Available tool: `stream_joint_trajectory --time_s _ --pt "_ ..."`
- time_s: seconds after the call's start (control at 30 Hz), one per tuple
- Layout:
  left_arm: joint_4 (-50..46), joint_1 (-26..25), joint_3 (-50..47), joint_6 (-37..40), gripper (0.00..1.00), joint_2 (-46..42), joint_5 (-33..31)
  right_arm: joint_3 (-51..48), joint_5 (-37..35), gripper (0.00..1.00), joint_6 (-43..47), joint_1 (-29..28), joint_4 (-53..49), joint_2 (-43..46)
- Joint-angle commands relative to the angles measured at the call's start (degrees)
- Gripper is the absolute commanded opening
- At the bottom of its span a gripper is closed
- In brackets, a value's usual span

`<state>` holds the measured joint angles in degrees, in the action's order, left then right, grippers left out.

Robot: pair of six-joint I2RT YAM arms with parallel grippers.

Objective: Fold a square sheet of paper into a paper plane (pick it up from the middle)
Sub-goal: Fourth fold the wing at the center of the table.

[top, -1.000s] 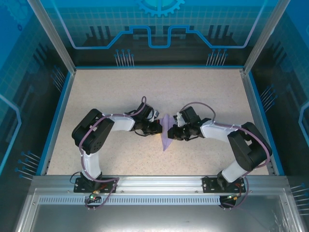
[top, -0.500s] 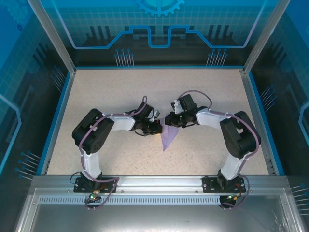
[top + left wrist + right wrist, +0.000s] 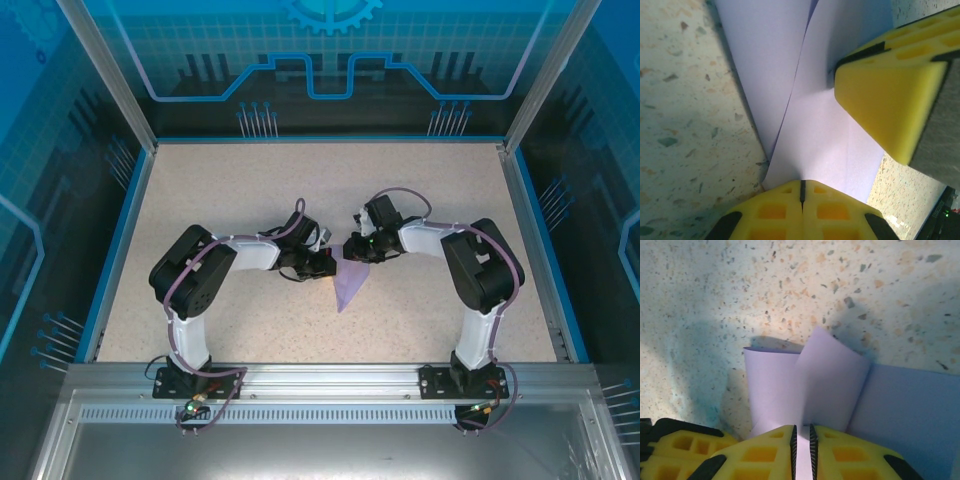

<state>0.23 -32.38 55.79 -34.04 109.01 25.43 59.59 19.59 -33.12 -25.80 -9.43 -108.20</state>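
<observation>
The lavender sheet of paper [image 3: 348, 283] is folded into a pointed wedge in the middle of the table, its tip toward the arms. My left gripper [image 3: 328, 266] is shut on its left edge, and the paper [image 3: 815, 125] spreads out from the closed fingertips [image 3: 830, 210]. My right gripper [image 3: 353, 251] is at the wedge's far end. It is partly open at a flap [image 3: 810, 380] that curls up off the table, with a strip of paper between its fingers [image 3: 765, 455]. The right gripper's yellow finger [image 3: 890, 95] shows in the left wrist view.
The speckled tabletop [image 3: 230, 190] has a blue rim [image 3: 118, 240] and metal posts [image 3: 105, 75] at its corners. Both arms [image 3: 200, 270] bend inward toward the centre. Free room lies behind and to both sides of the paper.
The right gripper has moved from beside the paper's middle to its far end, its elbow swinging inward. The paper has spread from a narrow strip to a wider wedge. The left arm has stayed still.
</observation>
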Motion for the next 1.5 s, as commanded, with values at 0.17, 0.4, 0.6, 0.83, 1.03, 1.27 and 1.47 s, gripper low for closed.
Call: stream_joint_trajectory --time_s 0.17,0.4,0.6,0.83,1.03,1.27,1.47 --pt "-6.38 0.18 -0.68 0.72 0.0 -2.34 -1.74 1.49 -2.57 0.17 1.57 0.87 -1.96 -2.05" --pt "-7.19 0.1 -0.18 0.07 0.03 -5.33 -1.32 1.45 -3.59 0.16 2.25 0.95 -3.33 -3.09" --pt "-8.11 -0.52 -0.69 -1.96 0.17 -10.87 -2.34 0.96 -3.79 0.16 2.45 0.94 -3.76 -3.67" --pt "-13.18 -4.95 -2.48 -6.22 0.35 -16.32 -7.98 1.32 -3.4 0.15 2.18 0.75 -3.6 -4.31" --pt "-11.44 -9.15 -5.58 -10.33 0.36 -17.44 -11.14 0.95 -3.04 0.15 2.08 0.82 -3.05 -4.61" --pt "-8.39 -10.8 -6.03 -11.79 0.34 -14.27 -11.1 0.52 -2.9 0.15 2.16 0.75 -2.78 -4.4" --pt "-6.06 -10.8 -5.96 -11.78 0.29 -12.82 -10.54 -0.15 -2.9 0.15 2.12 0.74 -2.45 -4.13"
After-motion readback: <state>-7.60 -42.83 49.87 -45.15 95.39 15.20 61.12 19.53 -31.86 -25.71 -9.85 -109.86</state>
